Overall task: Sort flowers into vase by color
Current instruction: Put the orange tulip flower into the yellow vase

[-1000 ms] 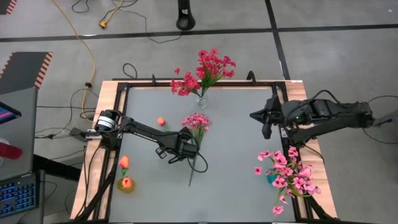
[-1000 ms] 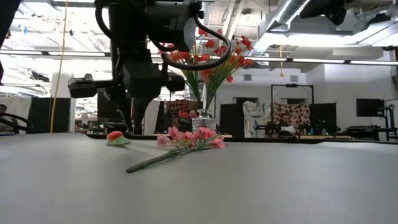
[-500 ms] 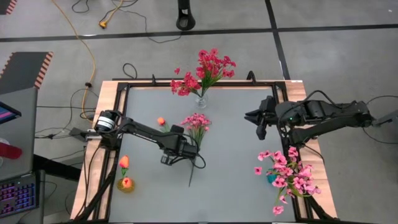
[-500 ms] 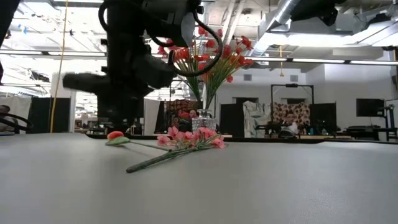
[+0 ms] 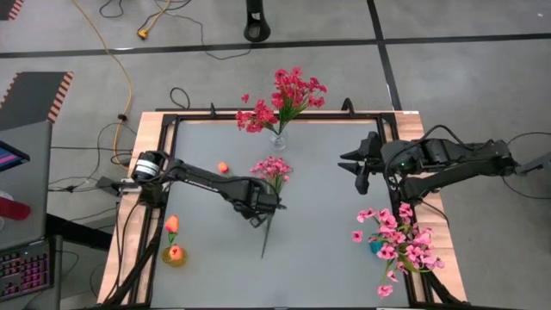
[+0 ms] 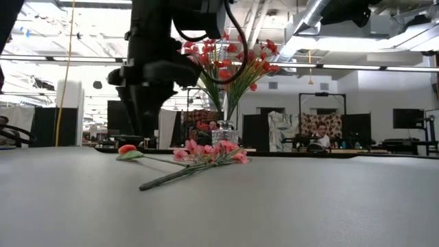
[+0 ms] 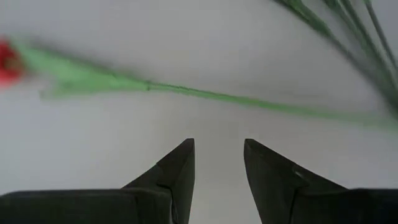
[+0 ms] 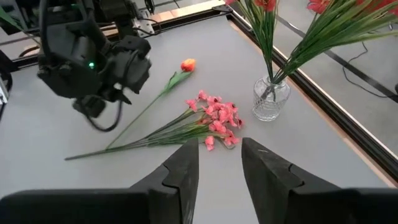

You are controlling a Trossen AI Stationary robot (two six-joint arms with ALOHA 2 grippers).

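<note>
My left gripper (image 5: 256, 221): it hangs low over the middle of the table, jaws parted with a clear gap, holding nothing; my wrist view shows bare tabletop between the two fingertips (image 7: 185, 151)
Just past those fingertips: the thin green stem of the orange bud (image 7: 6, 60) runs across, apart from my fingers, not pinched
Pink spray (image 5: 272, 169): it lies flat on the grey table (image 5: 327, 258) right beside my left gripper, blooms toward the far side, stem trailing toward the near edge
Orange bud on the table (image 5: 222, 168): it lies to the left of the pink spray, its stem reaching toward my left gripper
My right gripper (image 5: 359, 178): it sits above the right side of the table, well apart from the pink spray, jaws partly open with nothing between them
Glass vase (image 5: 278, 140): upright at the far edge in the middle, filled with deep red flowers (image 5: 289, 96)
Near right corner: a vase with pink flowers (image 5: 398, 243)
Near left corner: a small vase (image 5: 175, 256) with orange buds (image 5: 171, 225)
</note>
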